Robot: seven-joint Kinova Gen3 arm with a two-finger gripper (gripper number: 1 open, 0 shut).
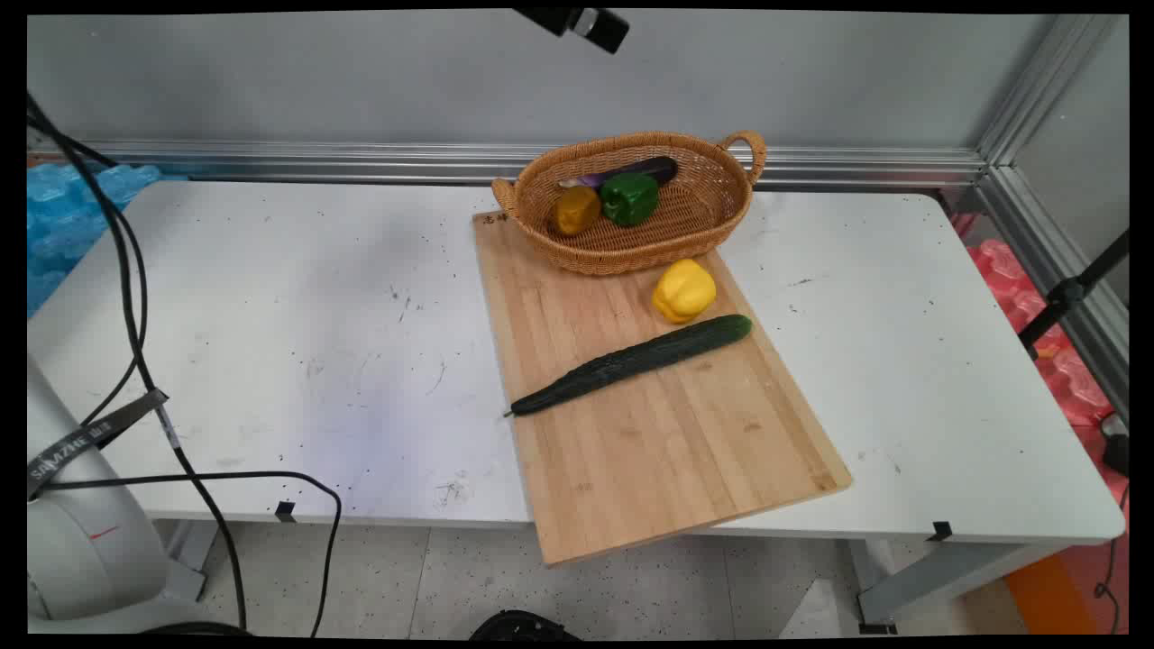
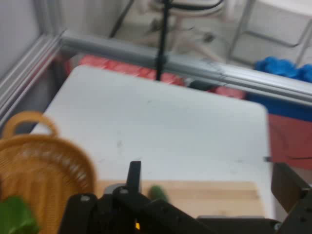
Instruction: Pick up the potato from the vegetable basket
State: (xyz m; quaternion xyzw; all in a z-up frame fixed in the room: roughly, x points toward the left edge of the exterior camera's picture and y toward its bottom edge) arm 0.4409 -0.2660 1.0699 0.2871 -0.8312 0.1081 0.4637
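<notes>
The tool (image 1: 577, 22) is hanging high above the wicker basket (image 1: 712, 225), its fingers (image 2: 133, 174) spread apart and holding nothing. Below it, the cucumber (image 1: 631, 363) is lying diagonally across the cutting board (image 1: 667, 451), beside the yellow pepper (image 1: 683, 290).

A white worktop (image 1: 270, 297) stands before a plain grey wall (image 1: 361, 81) edged with an aluminium rail (image 1: 315, 160), over a speckled floor (image 1: 631, 586)
</notes>
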